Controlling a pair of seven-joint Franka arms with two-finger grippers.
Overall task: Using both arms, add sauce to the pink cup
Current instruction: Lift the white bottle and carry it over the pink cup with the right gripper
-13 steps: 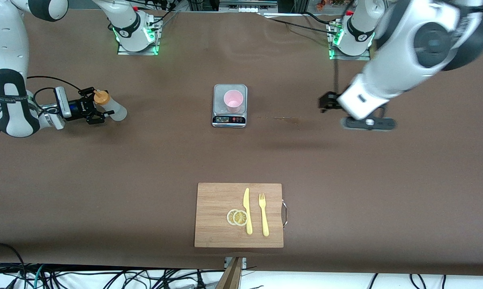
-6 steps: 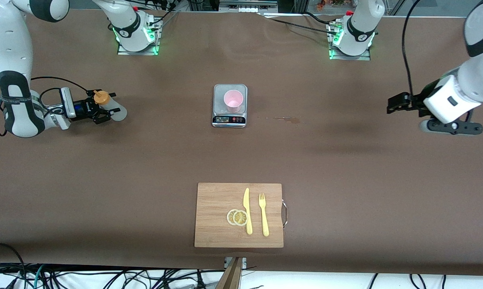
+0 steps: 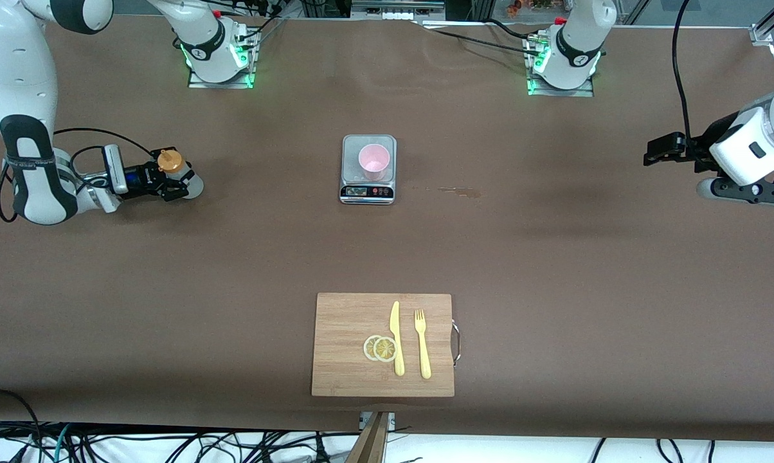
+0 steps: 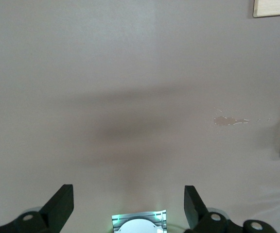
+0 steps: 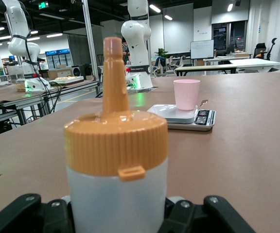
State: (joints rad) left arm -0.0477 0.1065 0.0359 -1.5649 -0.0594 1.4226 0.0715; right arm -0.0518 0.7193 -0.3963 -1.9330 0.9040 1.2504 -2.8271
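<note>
Gripping the sauce bottle at the right arm's end of the table, the right gripper is closing its black fingers around the bottle's whitish body. The bottle is standing upright on the brown table, its orange cap and thin nozzle pointing up. In the right wrist view the bottle is filling the foreground between the fingers.

Toward the middle of the table, the pink cup is sitting upright on a grey kitchen scale, well apart from the bottle. A small pale stain is lying on the table just beside the scale, toward the left arm's end.

Nearer to the front camera, a wooden cutting board is carrying two lemon slices, a yellow knife and a yellow fork, side by side.

At the left arm's end, the left gripper is hanging above bare table with nothing in it, its fingers spreading wide apart in the left wrist view.
</note>
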